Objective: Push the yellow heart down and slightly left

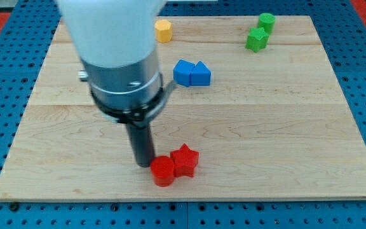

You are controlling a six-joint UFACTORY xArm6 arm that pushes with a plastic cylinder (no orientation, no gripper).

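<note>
Illumination is bright and even across the wooden board [265, 127]. Blocks cast short, soft shadows. The arm housing [110, 28] at the top-left edge is overexposed and slightly blurred

White arm housing at the view's upper left, dark rod upright below it; my tip [142, 164] on the board

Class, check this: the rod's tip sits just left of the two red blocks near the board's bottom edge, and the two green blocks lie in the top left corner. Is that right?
One detail is wrong. The camera view shows the two green blocks in the board's top right corner, not the top left. The rest holds: my tip sits just left of the red blocks near the bottom edge.
</note>
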